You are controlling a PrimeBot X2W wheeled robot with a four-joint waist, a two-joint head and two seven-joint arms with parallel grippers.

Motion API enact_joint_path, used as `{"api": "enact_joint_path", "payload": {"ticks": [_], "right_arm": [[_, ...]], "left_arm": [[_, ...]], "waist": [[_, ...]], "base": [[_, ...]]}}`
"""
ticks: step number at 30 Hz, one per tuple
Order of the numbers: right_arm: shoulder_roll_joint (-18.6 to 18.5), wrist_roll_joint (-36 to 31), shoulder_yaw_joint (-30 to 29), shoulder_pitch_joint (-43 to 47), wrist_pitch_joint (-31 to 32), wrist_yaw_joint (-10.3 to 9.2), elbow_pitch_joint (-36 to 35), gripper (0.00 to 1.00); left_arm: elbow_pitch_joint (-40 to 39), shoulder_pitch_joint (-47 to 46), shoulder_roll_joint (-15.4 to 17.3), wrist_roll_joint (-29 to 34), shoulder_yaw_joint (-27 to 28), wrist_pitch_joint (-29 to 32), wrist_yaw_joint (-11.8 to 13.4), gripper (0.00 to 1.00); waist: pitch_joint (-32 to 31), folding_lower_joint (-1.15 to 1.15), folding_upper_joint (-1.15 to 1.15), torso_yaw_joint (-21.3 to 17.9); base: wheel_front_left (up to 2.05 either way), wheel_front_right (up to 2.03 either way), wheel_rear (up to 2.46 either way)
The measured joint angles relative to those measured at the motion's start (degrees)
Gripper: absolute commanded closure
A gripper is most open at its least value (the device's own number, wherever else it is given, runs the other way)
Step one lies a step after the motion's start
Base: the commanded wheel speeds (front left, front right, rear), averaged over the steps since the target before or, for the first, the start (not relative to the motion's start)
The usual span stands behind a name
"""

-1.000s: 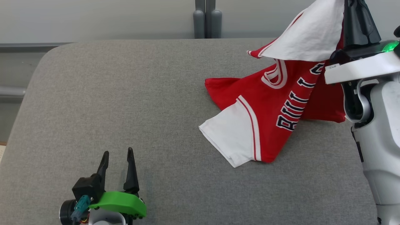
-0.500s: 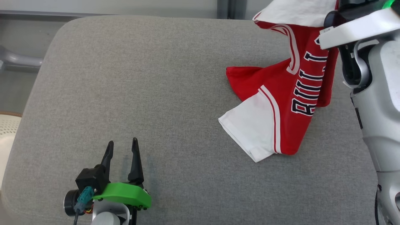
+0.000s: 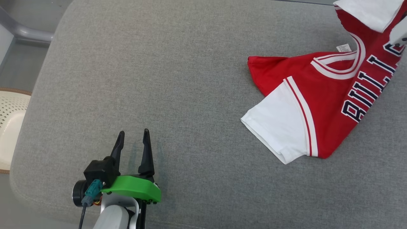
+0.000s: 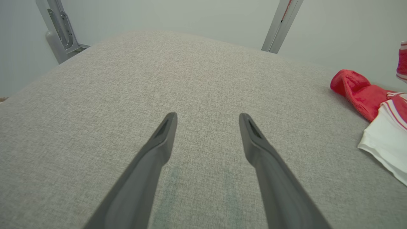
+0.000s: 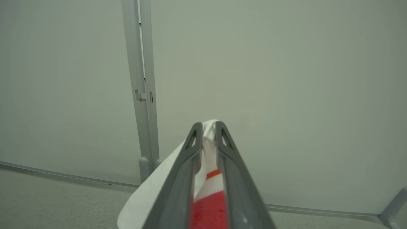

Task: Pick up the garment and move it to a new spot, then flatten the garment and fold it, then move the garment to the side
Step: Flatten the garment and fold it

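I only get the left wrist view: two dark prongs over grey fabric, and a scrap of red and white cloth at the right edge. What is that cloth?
Observer: A red T-shirt; the head view shows dark lettering across its chest.
Operator: Is it just lying there?
Observer: Partly. Its far end rises off the grey cushion, one white sleeve pinched in the right hand.
Operator: Anything beside the cushion?
Observer: A pale perforated object by its left edge, in the head view.
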Motion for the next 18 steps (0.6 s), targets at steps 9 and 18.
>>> {"api": "enact_joint_path", "payload": {"ticks": [9, 18], "right_arm": [[3.5, -2.4, -3.1, 5.4, 0.0, 0.00, -1.9, 0.00], [7.3, 6.0, 11.1, 17.9, 0.0, 0.00, -11.1, 0.00]], "left_arm": [[0.4, -0.1, 0.0, 0.2, 1.0, 0.0, 0.4, 0.00], [1.8, 1.1, 0.0, 0.5, 0.8, 0.0, -0.2, 0.00]], "waist": [[0.3, 0.00, 0.00, -0.6], [-3.2, 0.00, 0.00, -2.3]], "base": [[0.00, 0.00, 0.00], [0.00, 0.00, 0.00]]}}
